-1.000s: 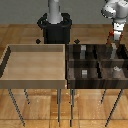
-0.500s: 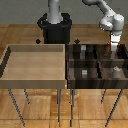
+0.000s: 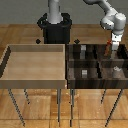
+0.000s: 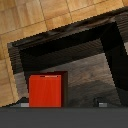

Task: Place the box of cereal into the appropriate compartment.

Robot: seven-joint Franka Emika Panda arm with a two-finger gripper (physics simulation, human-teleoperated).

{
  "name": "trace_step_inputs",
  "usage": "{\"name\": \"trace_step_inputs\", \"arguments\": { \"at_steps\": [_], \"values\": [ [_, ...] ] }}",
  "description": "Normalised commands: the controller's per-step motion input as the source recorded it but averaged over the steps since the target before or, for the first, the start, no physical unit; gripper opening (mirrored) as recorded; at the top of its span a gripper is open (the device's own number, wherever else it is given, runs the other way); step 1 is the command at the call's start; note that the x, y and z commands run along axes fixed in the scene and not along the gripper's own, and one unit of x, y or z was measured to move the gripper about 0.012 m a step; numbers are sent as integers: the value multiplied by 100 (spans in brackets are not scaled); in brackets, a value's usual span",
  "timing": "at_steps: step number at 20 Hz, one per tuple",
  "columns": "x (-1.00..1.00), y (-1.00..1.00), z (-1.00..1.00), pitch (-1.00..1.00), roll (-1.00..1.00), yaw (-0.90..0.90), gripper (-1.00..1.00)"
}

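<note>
- The box of cereal [image 3: 109, 49], a small flat red-brown carton, stands upright, let go, between the white arm's open fingers, in the far corner of the four-part dark-brown bin [image 3: 96, 75] at the exterior view's right; the wrist view shows the carton's bright red face [image 4: 46, 90] against the dark floor of a walled section.
- Nearest, the bin's front sections hold a small grey cube [image 3: 84, 72] and another small pale piece [image 3: 116, 69].
- Beyond them, the appropriate compartment [image 3: 117, 56] holds the carton.
- The large light-wood tray [image 3: 34, 80] alongside plays no part.
- Judged progress: carrying and releasing are done; only moving the gripper clear remains.
</note>
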Motion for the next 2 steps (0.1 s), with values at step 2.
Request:
{"name": "trace_step_inputs", "arguments": {
  "at_steps": [2],
  "values": [
    [0, 0, 0, 0, 0, 0, 100]
  ]
}}
